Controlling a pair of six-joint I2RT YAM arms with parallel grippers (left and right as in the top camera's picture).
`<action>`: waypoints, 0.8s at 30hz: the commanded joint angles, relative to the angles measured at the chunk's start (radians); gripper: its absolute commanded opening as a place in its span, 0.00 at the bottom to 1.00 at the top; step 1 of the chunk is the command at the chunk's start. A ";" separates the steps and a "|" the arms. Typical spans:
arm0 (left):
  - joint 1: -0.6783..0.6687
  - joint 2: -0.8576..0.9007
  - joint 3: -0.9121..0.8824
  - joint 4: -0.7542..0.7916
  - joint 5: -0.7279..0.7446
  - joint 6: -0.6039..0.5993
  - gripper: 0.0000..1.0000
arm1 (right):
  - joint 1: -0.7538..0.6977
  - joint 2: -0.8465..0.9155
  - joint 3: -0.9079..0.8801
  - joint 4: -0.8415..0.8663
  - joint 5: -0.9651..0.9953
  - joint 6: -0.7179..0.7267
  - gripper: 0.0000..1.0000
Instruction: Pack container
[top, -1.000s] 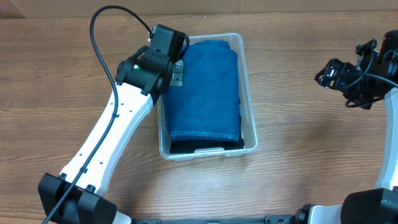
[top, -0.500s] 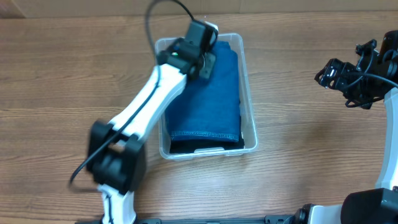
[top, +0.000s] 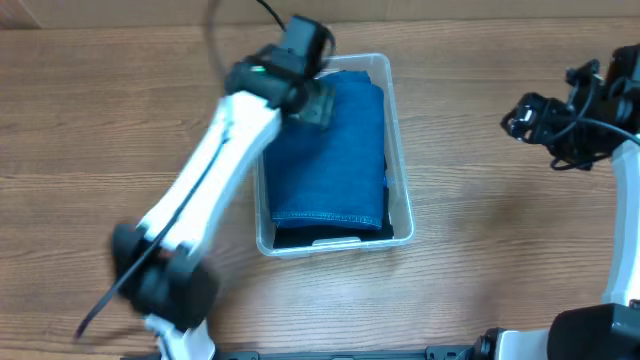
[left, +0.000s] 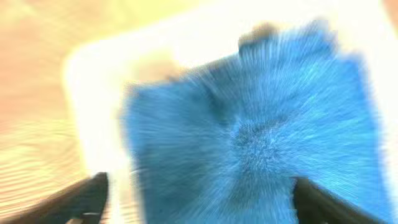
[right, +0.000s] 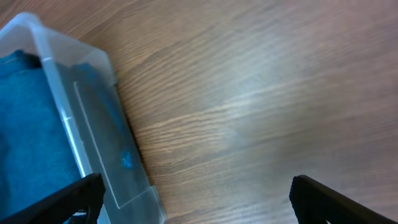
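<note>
The clear plastic container (top: 402, 190) stands mid-table with folded blue denim (top: 335, 150) on top of a dark garment (top: 330, 235) inside it. My left gripper (top: 315, 100) is over the container's far left corner, above the denim; its wrist view is motion-blurred, with both fingertips wide apart (left: 196, 199) over the denim (left: 261, 137), open and empty. My right gripper (top: 520, 115) hovers at the far right, away from the container, open and empty (right: 196, 199); its view shows the container's side wall (right: 93, 124) and the denim (right: 28, 130).
Bare wood tabletop (top: 500, 240) surrounds the container. The left arm (top: 200, 200) stretches diagonally from the front left across the table to the container.
The left arm has swung quickly, its base link sweeping left and right, while the gripper shifted from the container's left rim to over its far left corner. The right arm barely moved.
</note>
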 joint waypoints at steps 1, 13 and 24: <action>0.136 -0.222 0.046 -0.039 -0.053 -0.032 1.00 | 0.147 -0.010 0.013 0.093 0.027 -0.061 1.00; 0.455 -0.403 0.012 -0.259 0.102 -0.027 1.00 | 0.344 -0.193 -0.016 0.283 0.151 0.005 1.00; 0.456 -1.423 -0.743 -0.090 0.048 0.017 1.00 | 0.344 -1.035 -0.640 0.360 0.225 0.026 1.00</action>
